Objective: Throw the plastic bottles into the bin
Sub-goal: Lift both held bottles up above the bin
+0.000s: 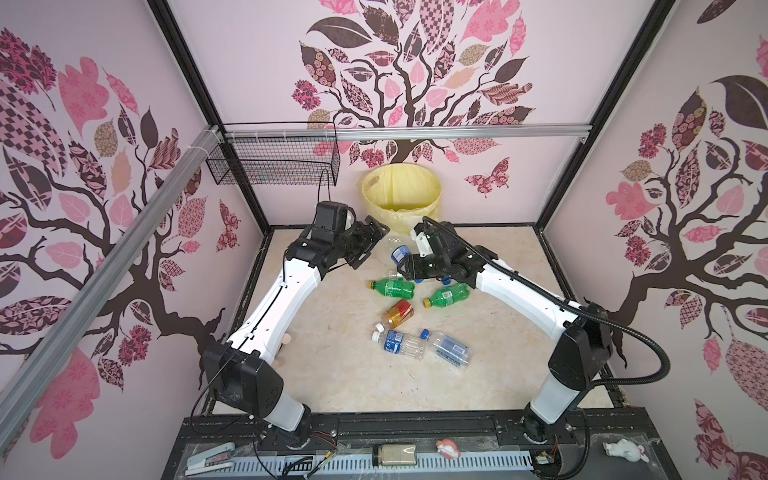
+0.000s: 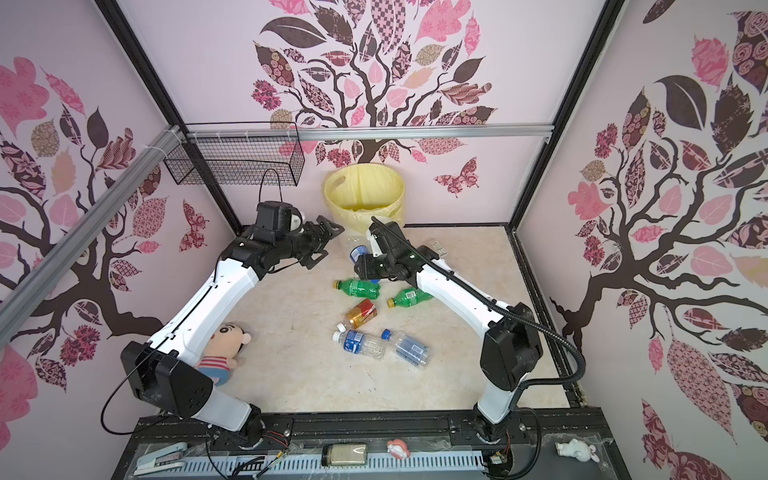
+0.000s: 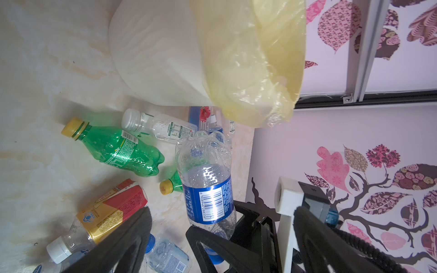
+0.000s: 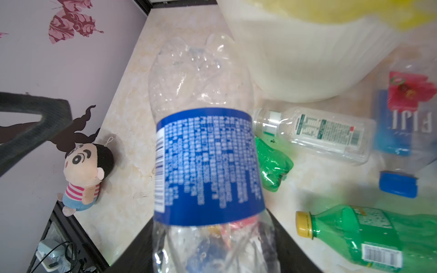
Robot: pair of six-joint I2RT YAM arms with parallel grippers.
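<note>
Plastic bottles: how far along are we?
Done: cannot tell; the cream plastic bin mostly hides its yellow-lined inside. In hand: the right gripper is shut on a clear blue-labelled bottle; the left gripper is open, empty. Left: two green bottles, an amber red-labelled bottle, two clear front bottles, a clear white-capped bottle by the bin.

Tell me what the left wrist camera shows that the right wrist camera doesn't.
Only the left wrist view: the amber bottle with the red label in plain sight, the aluminium rail, and the right gripper from outside, shut on the blue-labelled clear bottle. Only the right wrist view: the plush doll and a butterfly decal. Both: that held bottle, two green bottles, the clear bottle with the green-and-white label, the Fiji bottle and the bin.
</note>
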